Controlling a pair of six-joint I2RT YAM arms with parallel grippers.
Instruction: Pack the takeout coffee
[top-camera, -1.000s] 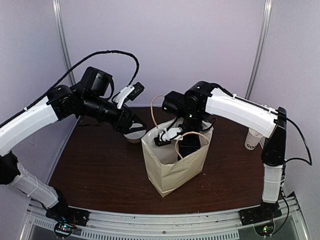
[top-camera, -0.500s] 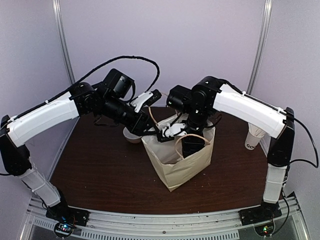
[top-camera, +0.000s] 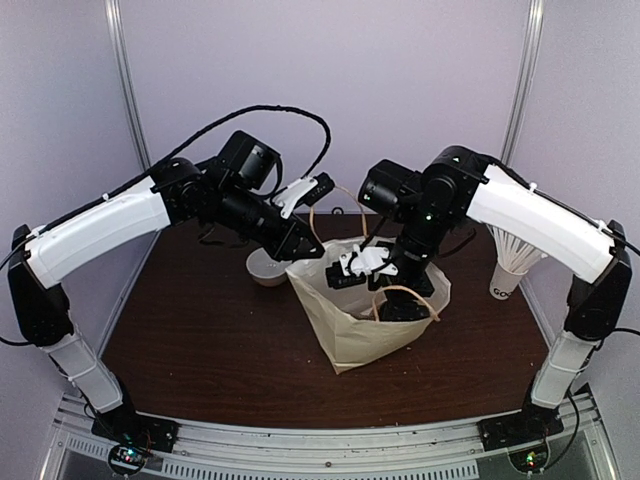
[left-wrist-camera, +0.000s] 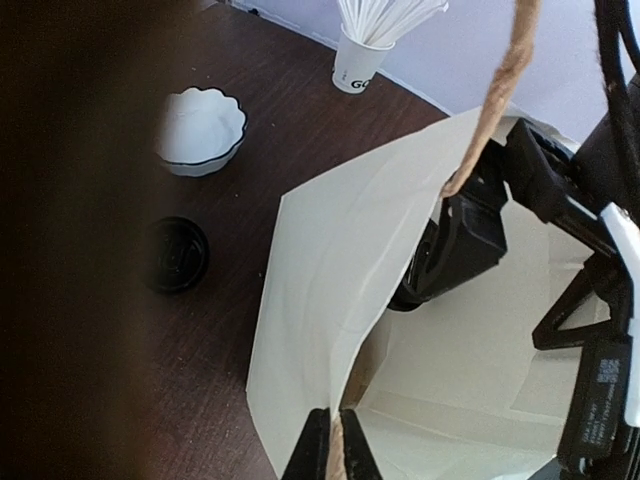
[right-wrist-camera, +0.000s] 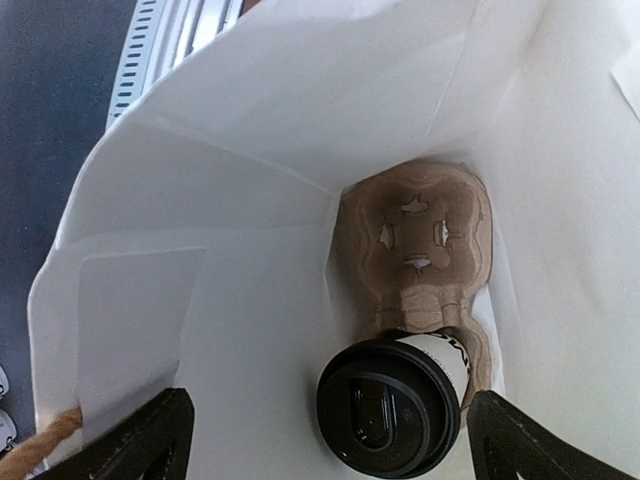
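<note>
The takeout coffee (right-wrist-camera: 390, 405), a white cup with a black lid, sits in a brown pulp carrier (right-wrist-camera: 420, 240) at the bottom of the white paper bag (top-camera: 365, 325). My right gripper (right-wrist-camera: 335, 440) hangs open inside the bag above the cup, with one finger on each side and neither touching it. In the top view the right gripper (top-camera: 385, 285) is down in the bag's mouth. My left gripper (left-wrist-camera: 335, 445) is shut on the bag's far left rim, by the twine handle. The top view shows the left gripper (top-camera: 308, 252) at the bag's left edge.
A white scalloped bowl (left-wrist-camera: 203, 130) and a loose black lid (left-wrist-camera: 175, 255) lie on the brown table left of the bag. A paper cup full of white sticks (top-camera: 510, 268) stands at the right rear. Twine handles (top-camera: 405, 300) arch over the bag's mouth.
My left arm swung right to the bag and its gripper shut on the rim. The right gripper opened fully and the right arm lifted. The bag's top shifted right.
</note>
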